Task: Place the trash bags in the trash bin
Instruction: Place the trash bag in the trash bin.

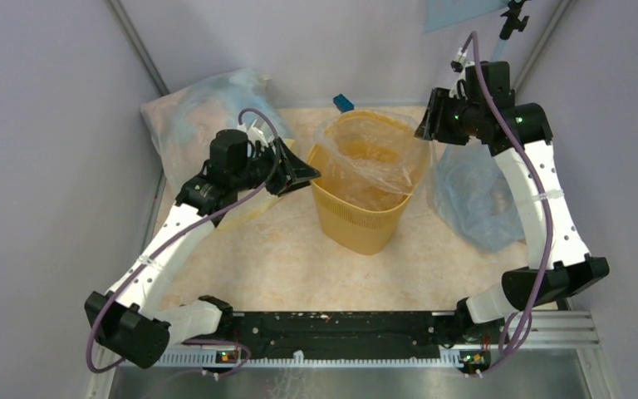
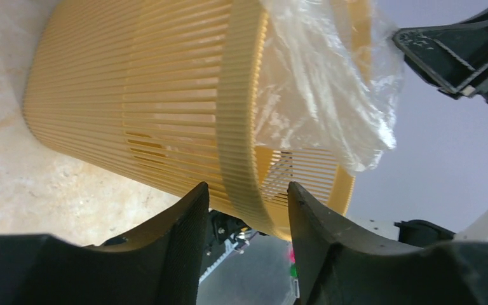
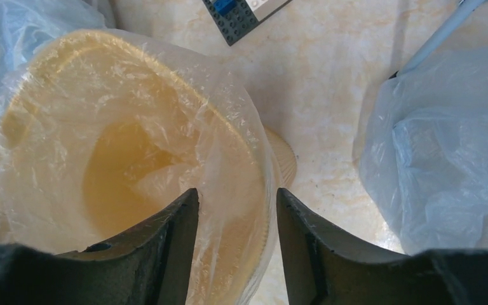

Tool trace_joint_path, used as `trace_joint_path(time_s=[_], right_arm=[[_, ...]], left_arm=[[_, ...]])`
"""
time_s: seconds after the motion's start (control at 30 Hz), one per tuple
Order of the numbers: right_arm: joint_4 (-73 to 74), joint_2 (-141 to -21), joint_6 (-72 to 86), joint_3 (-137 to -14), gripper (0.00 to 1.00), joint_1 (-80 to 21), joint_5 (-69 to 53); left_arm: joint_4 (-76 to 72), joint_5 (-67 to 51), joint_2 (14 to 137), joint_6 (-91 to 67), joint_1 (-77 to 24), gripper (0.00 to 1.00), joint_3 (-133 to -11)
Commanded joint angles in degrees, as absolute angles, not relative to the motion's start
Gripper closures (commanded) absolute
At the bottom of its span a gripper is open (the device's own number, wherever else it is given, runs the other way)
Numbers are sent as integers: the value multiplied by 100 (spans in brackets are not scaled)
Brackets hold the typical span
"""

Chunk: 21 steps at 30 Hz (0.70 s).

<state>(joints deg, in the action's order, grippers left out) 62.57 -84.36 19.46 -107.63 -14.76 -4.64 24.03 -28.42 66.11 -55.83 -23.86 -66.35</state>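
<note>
Glossy wrinkled clear bag (image 1: 375, 156) draped over yellow bin (image 1: 355, 223) rim.

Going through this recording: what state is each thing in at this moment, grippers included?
Trash bin: upright on the table, bag inside.
Trash bag: opened up in the bin, film spilling over the right rim.
Left gripper: open, jaws either side of the bin's rim.
Right gripper: open, jaws either side of the film-covered rim.
Left bluish sack: crumpled, leaning against the walls.
Right bluish sack: crumpled, slumped.
</note>
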Motion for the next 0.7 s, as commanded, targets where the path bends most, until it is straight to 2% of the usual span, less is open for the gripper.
trace_joint_path(time_s=[0.0, 0.23, 0.47, 0.5, 0.6, 0.67], right_arm=[[6292, -8284, 1785, -10706, 54, -1419, -453], [6266, -7920, 1977, -9849, 62, -1418, -706], [6101, -7265, 2299, -9013, 65, -1420, -1148], [6100, -7205, 2348, -8957, 63, -1416, -1248], [6071, -7107, 2445, -8840, 49, -1432, -1500], [6077, -7077, 2453, -8852, 32, -1436, -1573]], left_arm=[[2177, -2680, 6726, -5492, -2417, 49, -6618], [1869, -2613, 7213, -5232, -2417, 64, -6869], [1515, -2267, 7899, -4706, -2408, 83, -7445], [1459, -2206, 8015, -4583, -2404, 84, -7555], [1286, -2206, 8482, -4234, -2371, 85, -7921], [1232, -2325, 8827, -4072, -2326, 83, -8221]])
